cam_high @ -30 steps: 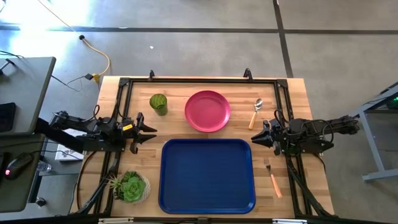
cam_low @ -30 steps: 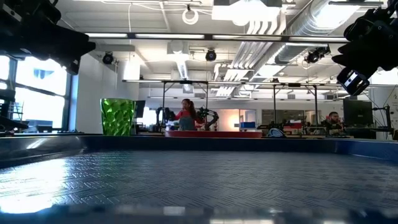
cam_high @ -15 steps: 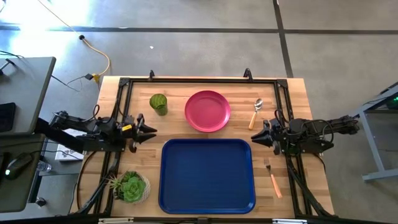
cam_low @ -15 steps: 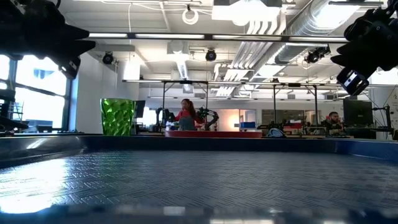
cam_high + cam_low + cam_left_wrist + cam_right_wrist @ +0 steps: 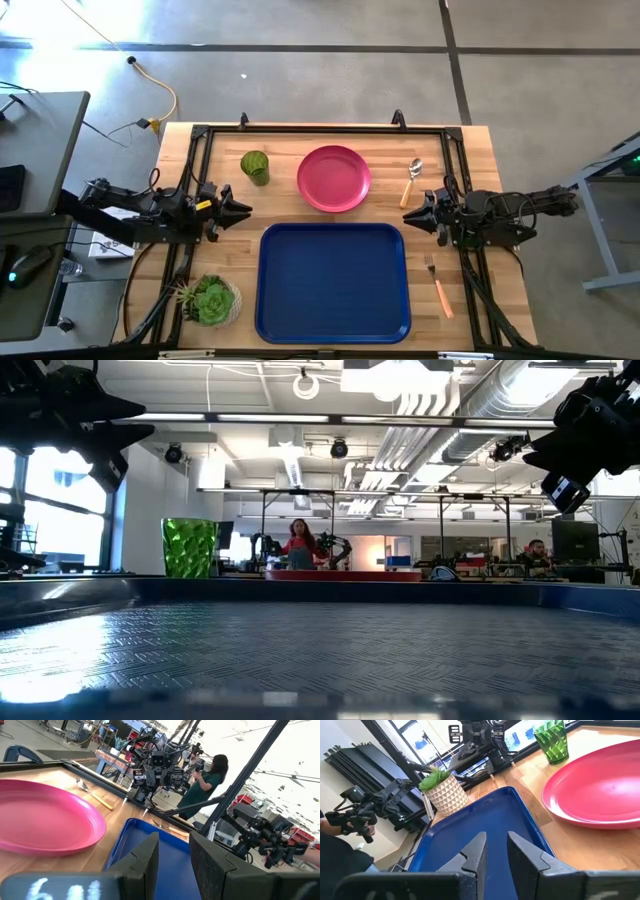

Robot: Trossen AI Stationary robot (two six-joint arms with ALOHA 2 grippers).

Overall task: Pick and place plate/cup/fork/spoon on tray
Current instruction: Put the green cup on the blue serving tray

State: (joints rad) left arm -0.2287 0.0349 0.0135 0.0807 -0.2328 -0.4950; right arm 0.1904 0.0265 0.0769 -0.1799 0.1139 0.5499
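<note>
The pink plate (image 5: 334,178) lies at the table's far middle, with the green cup (image 5: 255,166) standing to its left. The spoon (image 5: 412,182) lies to the plate's right. The fork (image 5: 438,282) lies on the table right of the dark-blue tray (image 5: 333,282), which sits at the near middle. My left gripper (image 5: 244,209) hovers left of the tray's far left corner, empty, fingers close together (image 5: 173,845). My right gripper (image 5: 408,214) hovers at the tray's far right corner, empty, fingers close together (image 5: 496,840).
A potted succulent (image 5: 210,300) stands at the near left, beside the tray. A black metal frame (image 5: 320,128) runs around the table's edges. Bare wood lies between the tray and the plate. People stand in the room beyond the table.
My right gripper has shifted slightly toward the table's far edge. Nothing on the table has moved.
</note>
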